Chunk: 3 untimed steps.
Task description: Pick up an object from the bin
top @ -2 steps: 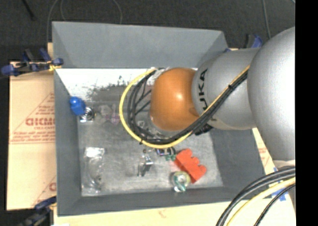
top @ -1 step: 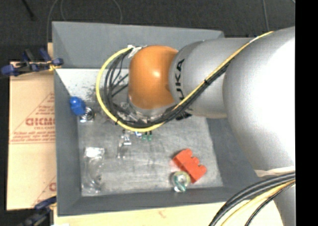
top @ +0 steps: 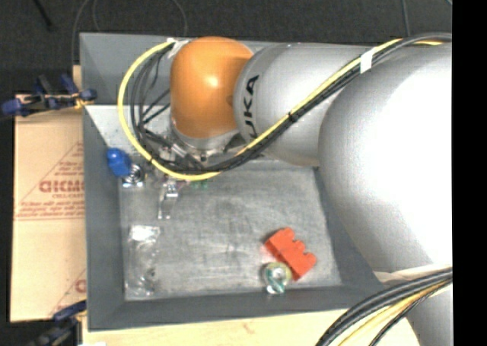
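My gripper (top: 166, 198) reaches down from under the orange wrist cover into the bin's upper left part. Just left of it lies a blue rounded thing (top: 116, 160) with a small shiny metal piece (top: 134, 178) beside it. A bit of something green (top: 199, 181) peeks out from under the wrist, right of the gripper. Below the gripper a crumpled clear plastic piece (top: 143, 234) rests on the floor. I see nothing held by the gripper.
A red-orange toothed block (top: 291, 252) lies at the lower right, with a pale green glassy ball (top: 275, 277) touching its lower left side. More clear plastic (top: 141, 282) sits in the lower left corner. The arm covers the bin's upper and right parts.
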### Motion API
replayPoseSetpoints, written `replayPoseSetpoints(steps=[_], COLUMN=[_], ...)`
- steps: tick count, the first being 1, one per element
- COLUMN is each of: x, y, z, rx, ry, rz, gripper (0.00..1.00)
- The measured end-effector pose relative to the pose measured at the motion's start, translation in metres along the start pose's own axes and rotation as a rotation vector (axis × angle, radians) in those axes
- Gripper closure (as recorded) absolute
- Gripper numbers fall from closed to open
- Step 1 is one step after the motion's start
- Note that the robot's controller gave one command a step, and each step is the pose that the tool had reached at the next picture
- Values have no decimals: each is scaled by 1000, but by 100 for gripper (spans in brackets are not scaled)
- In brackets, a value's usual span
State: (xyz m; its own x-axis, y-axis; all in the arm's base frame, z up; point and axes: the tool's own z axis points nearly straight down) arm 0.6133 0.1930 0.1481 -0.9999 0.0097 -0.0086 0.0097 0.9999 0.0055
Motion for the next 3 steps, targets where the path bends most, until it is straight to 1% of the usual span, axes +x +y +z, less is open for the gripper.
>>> replayPoseSetpoints(steps=[1,2,3], x=[110,107,124], y=[2,-106,-185], z=[58,72,-30], rx=[1,1,8], ry=[-23,-9,3], rz=[-314,-730,-703], gripper=[0,0,0])
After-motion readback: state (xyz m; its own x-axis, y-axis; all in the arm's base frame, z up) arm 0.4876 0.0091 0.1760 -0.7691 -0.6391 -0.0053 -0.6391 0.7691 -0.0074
